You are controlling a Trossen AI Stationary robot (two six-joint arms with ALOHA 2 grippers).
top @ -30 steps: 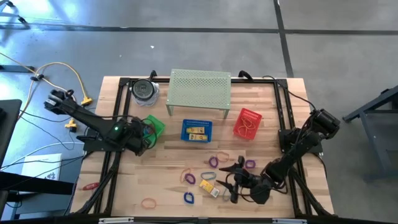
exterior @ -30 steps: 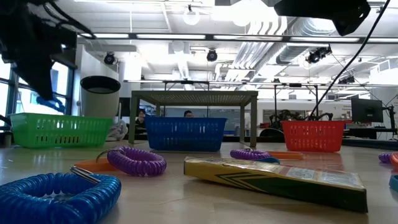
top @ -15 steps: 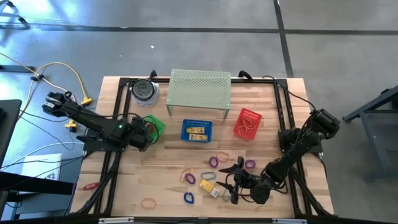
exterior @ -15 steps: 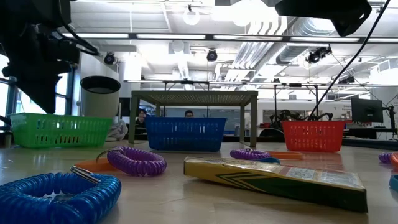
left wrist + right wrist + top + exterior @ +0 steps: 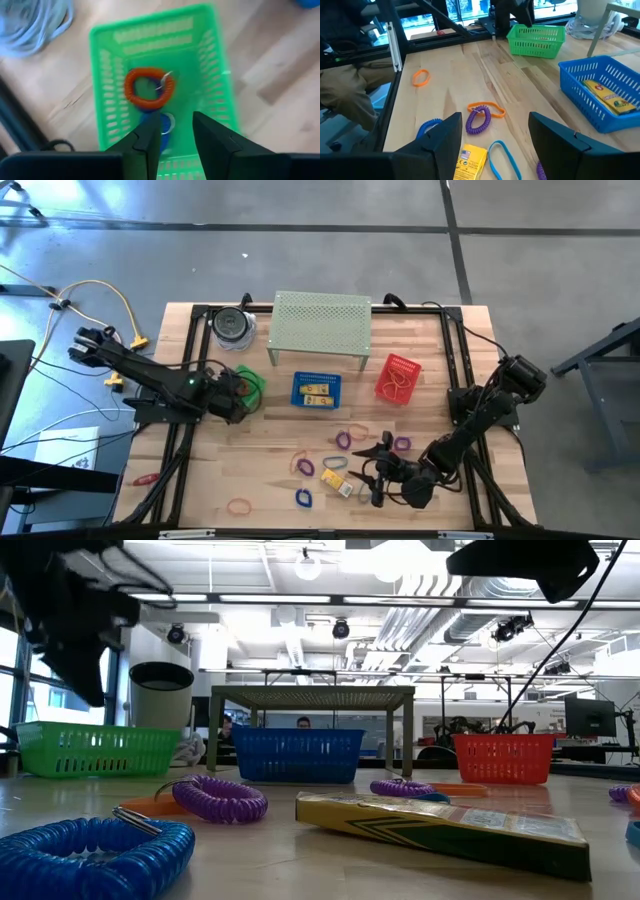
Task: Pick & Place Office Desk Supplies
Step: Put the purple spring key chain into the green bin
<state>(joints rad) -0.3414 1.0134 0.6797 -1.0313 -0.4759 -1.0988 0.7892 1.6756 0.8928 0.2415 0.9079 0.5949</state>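
Note:
My left gripper (image 5: 238, 392) hangs open over the green basket (image 5: 150, 25), fingers slanting down, with nothing between them. An orange coil loop (image 5: 149, 89) lies on the basket's floor, and a blue loop (image 5: 165, 125) lies beside it. My right gripper (image 5: 495, 135) stands half open above the near right of the table (image 5: 270, 445). It holds nothing. Before it lie loose supplies: a yellow box (image 5: 470, 160), a purple coil (image 5: 478, 120), an orange band (image 5: 486, 107) and a blue loop (image 5: 502, 157).
A blue basket (image 5: 316, 390) holding yellow boxes and a red basket (image 5: 398, 378) stand mid-table, before a perforated shelf (image 5: 321, 328). A round container (image 5: 232, 326) is at the far left. More loops (image 5: 239, 506) lie toward the near edge. A seated person's leg (image 5: 350, 95) shows beyond the table.
My left hand has swung a little toward the table's right, farther over the green basket, and has turned slightly. It has opened and let the blue loop fall into the basket. Everything else has kept still.

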